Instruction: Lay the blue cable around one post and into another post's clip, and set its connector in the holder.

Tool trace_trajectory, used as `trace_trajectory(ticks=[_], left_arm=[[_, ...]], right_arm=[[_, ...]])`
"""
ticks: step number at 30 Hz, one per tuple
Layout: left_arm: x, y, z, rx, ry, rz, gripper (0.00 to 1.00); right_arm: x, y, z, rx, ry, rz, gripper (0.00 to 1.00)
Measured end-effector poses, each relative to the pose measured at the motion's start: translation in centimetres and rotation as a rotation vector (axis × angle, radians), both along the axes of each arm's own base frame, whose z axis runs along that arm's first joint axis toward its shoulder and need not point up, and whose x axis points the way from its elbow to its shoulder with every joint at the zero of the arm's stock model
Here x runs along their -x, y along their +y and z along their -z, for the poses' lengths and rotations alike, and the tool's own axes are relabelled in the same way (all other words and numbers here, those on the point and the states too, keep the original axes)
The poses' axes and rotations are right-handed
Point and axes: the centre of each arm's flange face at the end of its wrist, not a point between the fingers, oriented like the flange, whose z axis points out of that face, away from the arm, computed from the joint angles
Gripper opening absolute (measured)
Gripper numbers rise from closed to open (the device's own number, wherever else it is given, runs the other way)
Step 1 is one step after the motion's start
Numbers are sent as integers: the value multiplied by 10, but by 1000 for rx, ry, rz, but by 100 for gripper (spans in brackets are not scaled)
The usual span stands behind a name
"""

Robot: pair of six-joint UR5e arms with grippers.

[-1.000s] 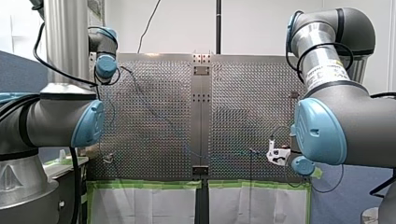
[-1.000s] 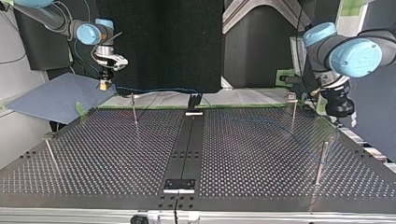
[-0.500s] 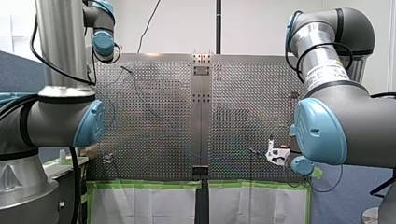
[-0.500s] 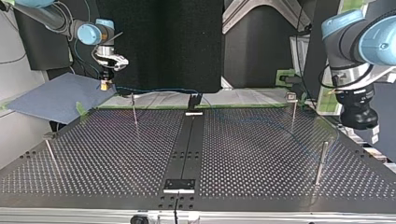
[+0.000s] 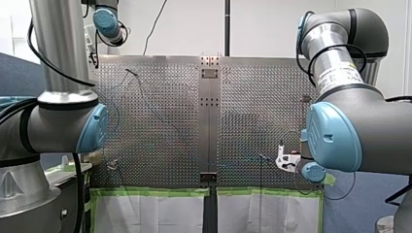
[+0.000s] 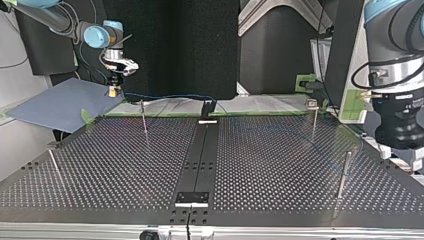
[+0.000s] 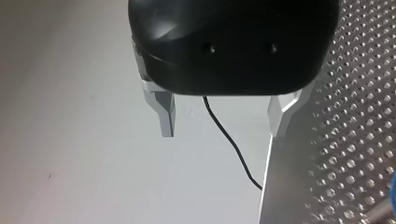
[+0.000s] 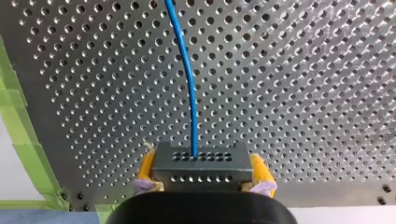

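The perforated metal surface (image 6: 280,165) fills the top view, with a dark strip down its middle and thin upright posts (image 6: 344,172) standing well apart on both halves. My left arm (image 6: 395,60) hangs over the surface's edge at the top view's right. The left tool (image 7: 223,128) shows two metal fingers (image 7: 166,116) set wide apart, one just beside the surface's rim. My right arm (image 6: 60,22) comes in at the top view's left. There the right tool (image 8: 203,173) is clamped by its yellow pads (image 8: 147,168) on the grey connector (image 8: 201,161), held in the air near the surface's far left corner. The blue cable (image 8: 192,93) leaves the connector's face and runs away over the holes.
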Motion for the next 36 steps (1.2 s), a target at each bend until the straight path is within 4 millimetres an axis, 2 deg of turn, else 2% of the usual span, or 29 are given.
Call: trace_trajectory(ticks=[8,14,29,36], left_arm=[[6,-8,-27,-68,21,-1,98],[4,-15,-35,-109,58,-7,98],[19,-27,12,-214,296,-47,98],[24,-32,22,-248,376,-29,98]], right_arm=[[-2,1,0,1,0,-3,0],[-2,1,0,-1,1,-4,0],[-2,1,0,2,-1,-4,0],[-3,1,0,1,-1,-6,0]])
